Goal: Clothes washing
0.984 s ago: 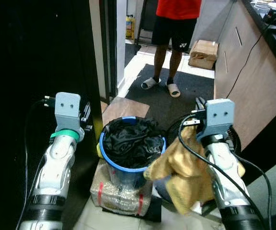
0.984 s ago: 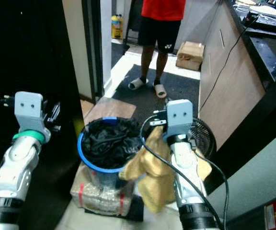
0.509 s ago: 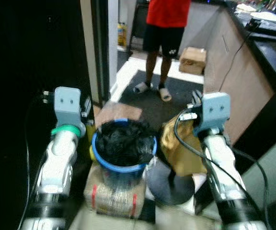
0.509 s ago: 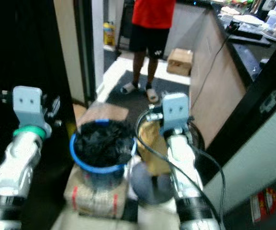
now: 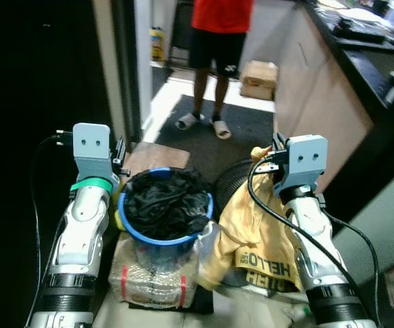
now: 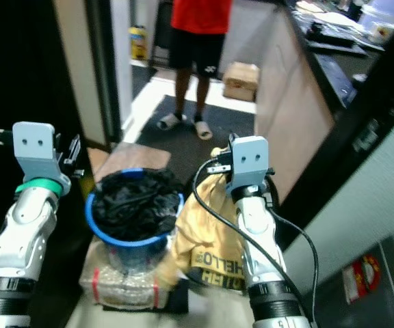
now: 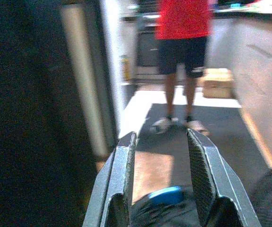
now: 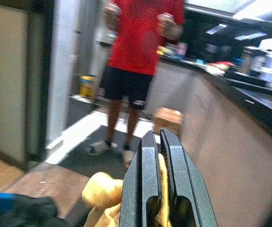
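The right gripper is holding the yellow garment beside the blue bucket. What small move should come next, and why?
Probably lift the right gripper a little higher: it is shut on the yellow garment, which hangs low beside the blue bucket of dark clothes. The left gripper is open and free.

Left arm [image 5: 81, 239]: silver shell, green band under a grey-blue wrist block [image 5: 92, 145] showing two dark screw holes; black ribbed cuff at 6 o'clock; thin black cable trailing at 9 o'clock. Right arm [image 5: 311, 246]: silver shell, matching grey-blue wrist block [image 5: 304, 158], black cables looping alongside, black cuff. Jaws: long, black, with textured inner faces.
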`<state>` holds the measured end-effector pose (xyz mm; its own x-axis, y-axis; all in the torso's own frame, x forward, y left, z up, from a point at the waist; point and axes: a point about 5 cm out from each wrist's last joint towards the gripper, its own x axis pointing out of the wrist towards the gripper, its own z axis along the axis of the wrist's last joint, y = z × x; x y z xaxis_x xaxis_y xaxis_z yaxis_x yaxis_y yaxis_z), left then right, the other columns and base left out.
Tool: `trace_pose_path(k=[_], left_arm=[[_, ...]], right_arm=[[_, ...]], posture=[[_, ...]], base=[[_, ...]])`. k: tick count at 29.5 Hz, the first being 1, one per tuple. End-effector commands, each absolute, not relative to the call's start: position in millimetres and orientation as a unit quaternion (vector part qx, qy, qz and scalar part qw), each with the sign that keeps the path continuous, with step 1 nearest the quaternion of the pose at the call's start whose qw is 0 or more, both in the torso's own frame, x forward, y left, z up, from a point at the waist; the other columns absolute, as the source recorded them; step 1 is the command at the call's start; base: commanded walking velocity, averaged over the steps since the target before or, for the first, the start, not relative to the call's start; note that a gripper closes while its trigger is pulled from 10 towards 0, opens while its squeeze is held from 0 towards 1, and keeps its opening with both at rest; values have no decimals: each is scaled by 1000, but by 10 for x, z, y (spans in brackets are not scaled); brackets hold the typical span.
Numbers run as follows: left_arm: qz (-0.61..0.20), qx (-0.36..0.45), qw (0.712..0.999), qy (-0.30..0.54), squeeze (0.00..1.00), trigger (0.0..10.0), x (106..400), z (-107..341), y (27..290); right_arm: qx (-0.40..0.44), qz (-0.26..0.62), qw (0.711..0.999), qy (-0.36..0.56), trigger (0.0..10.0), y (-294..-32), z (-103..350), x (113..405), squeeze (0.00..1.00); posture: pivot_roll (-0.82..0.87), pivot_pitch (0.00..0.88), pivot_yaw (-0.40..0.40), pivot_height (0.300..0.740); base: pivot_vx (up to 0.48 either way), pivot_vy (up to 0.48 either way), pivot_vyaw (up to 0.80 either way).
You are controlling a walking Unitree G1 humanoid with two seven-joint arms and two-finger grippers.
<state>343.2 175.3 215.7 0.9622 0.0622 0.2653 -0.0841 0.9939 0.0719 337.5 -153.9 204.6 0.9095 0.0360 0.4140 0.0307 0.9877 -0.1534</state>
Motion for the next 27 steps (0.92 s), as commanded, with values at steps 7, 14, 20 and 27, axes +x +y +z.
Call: trace_pose_path(k=[7, 14, 20, 27], left_arm=[[27, 45, 978, -203, 0, 10000, 3370, 2604, 1762], [15, 54, 966, -253, 0, 10000, 3323, 2921, 1749], [7, 53, 964, -260, 0, 10000, 3310, 2995, 1726], [2, 51, 965, -257, 0, 10000, 3309, 3006, 1704]], right_arm=[[-49, -1, 957, -284, 10000, -1560, 2521, 3376, 0], [-34, 2, 953, -301, 10000, -1548, 2636, 3387, 0], [-26, 0, 957, -290, 10000, -1541, 2579, 3388, 0], [-25, -3, 958, -286, 10000, -1560, 2566, 3381, 0]], posture=[[112, 0, -20, 740], [119, 0, -19, 740], [117, 0, -12, 740], [114, 0, -7, 740]], base=[[0, 0, -800], [0, 0, -800], [0, 0, -800], [0, 0, -800]])
